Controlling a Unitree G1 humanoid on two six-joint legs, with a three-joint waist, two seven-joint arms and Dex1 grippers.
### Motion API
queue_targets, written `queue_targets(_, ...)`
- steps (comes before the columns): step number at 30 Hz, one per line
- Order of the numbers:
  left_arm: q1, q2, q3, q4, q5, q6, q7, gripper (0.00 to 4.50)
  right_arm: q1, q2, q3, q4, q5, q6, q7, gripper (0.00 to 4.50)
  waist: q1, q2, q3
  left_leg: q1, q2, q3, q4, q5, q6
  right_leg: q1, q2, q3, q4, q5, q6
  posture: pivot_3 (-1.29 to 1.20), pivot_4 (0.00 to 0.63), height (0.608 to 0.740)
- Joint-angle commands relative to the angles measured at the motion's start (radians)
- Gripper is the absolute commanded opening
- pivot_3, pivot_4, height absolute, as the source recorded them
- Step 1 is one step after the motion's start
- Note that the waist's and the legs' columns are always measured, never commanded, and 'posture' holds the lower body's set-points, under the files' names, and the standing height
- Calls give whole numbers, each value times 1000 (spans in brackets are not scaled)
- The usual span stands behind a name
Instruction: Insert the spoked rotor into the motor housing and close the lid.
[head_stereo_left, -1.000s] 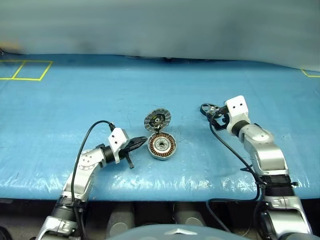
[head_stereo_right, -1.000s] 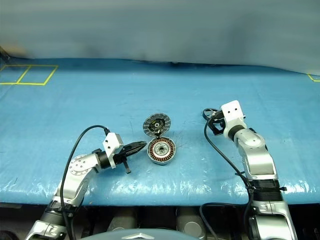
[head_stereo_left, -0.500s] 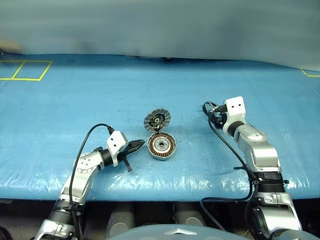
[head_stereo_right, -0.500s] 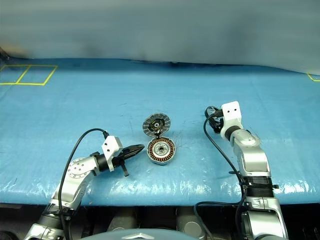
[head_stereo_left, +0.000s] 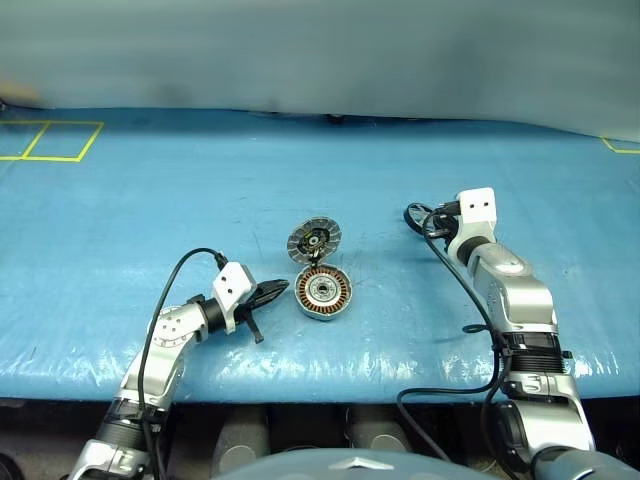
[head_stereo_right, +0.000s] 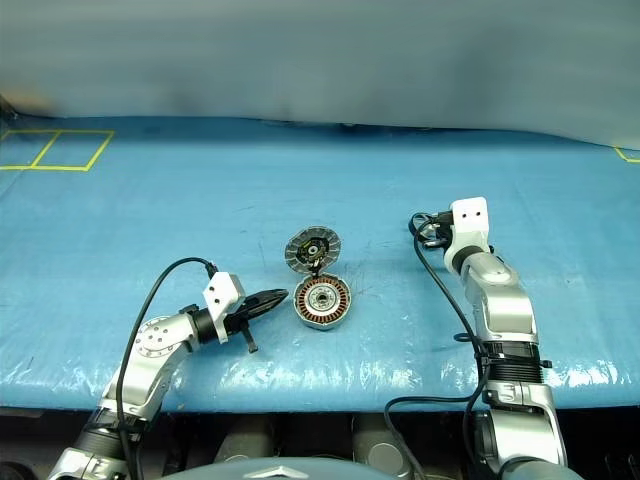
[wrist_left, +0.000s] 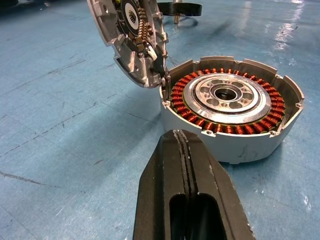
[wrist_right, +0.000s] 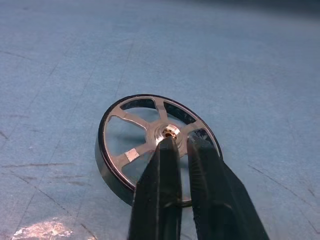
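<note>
The motor housing (head_stereo_left: 323, 292) sits on the blue table with copper windings (wrist_left: 182, 85) showing round a silver centre. Its lid (head_stereo_left: 315, 240) stands open, tilted up from the housing's far edge, segmented inside facing me. My left gripper (head_stereo_left: 281, 288) lies shut and empty just left of the housing, its tip (wrist_left: 182, 137) a short way from the wall. Far to the right lies the spoked rotor (wrist_right: 132, 120), dark-rimmed with silver spokes. My right gripper (wrist_right: 183, 144) is closing over it, its fingers still a little apart near the hub.
A blue plastic sheet (head_stereo_left: 200, 200) covers the table. Yellow tape marks lie at the far left (head_stereo_left: 50, 140) and far right (head_stereo_left: 620, 148). The table's front edge (head_stereo_left: 320, 385) runs beneath the lower parts of both arms. Black cables (head_stereo_left: 450, 290) trail along each arm.
My right gripper has gone from wide open to nearly shut at the rotor and is still closing, and its wrist has rolled a little. The left arm, housing and lid have stayed put.
</note>
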Motion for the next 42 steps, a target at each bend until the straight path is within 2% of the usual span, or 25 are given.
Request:
queue_targets(1, 4, 2, 3, -26, 1, -3, 5, 0, 12, -8, 7, -39, -6, -5, 8, 37, 0, 0, 0, 0, 0, 0, 0, 0, 0, 0, 0, 0, 0, 0, 0, 0, 150, 740)
queue_targets(32, 8, -6, -8, -11, 22, -18, 24, 0, 49, 7, 59, -59, -45, 41, 13, 37, -2, 0, 0, 0, 0, 0, 0, 0, 0, 0, 0, 0, 0, 0, 0, 0, 150, 740)
queue_targets(36, 11, -9, -9, -13, 28, -21, 28, 0, 48, 12, 59, -68, -59, 30, -3, 943, -2, 0, 0, 0, 0, 0, 0, 0, 0, 0, 0, 0, 0, 0, 0, 0, 150, 740)
queue_targets(42, 12, -11, -10, -15, 33, -21, 27, 0, 46, 12, 51, -72, -60, 27, -2, 943, -2, 0, 0, 0, 0, 0, 0, 0, 0, 0, 0, 0, 0, 0, 0, 0, 150, 740)
